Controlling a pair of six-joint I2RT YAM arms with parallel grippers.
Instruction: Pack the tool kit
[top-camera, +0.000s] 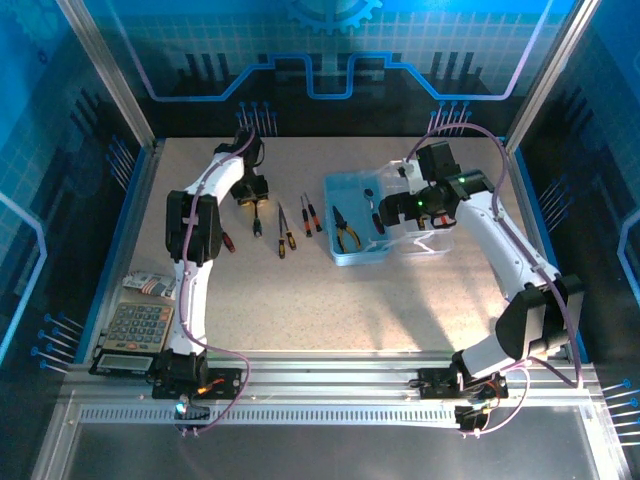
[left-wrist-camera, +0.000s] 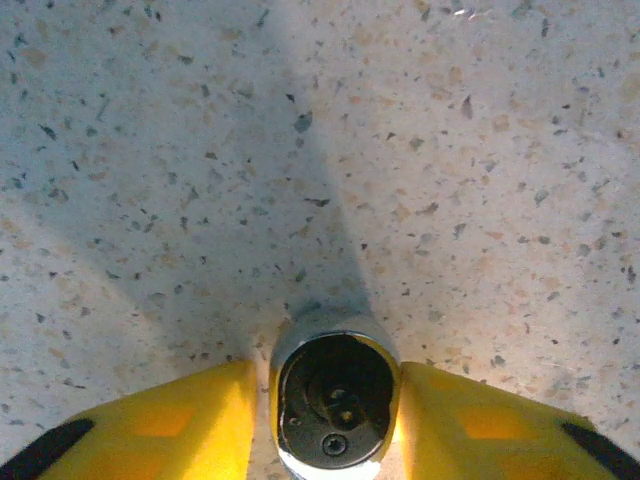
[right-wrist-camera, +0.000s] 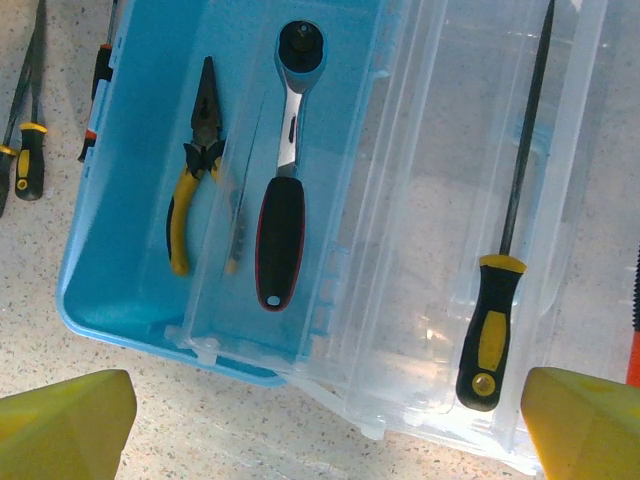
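**Small, stiff tools; box lies open to the right**

The pale-blue box sits right of the table's middle, its clear lid folded out to the right. Yellow-handled pliers and a ratchet already lie inside, side by side, heads towards the far edge. Several screwdrivers lie loose on the table left of the box, long axes running roughly near-to-far, handles nearer the arms.

The left gripper is down on a small dark tool left of the screwdrivers. Its fingers flank the tool's round, metal-rimmed end, very close on both sides; I cannot tell whether they press on it. The right gripper hangs above the box, jaws wide apart, holding nothing.

These tools look light, rigid and not fragile. Bare metal is likely slippery and thin, so the rubbery handle, pinched across its width, seems the safer hold. The box looks like light, slightly flexible plastic; the lid probably wants a push on its free edge.
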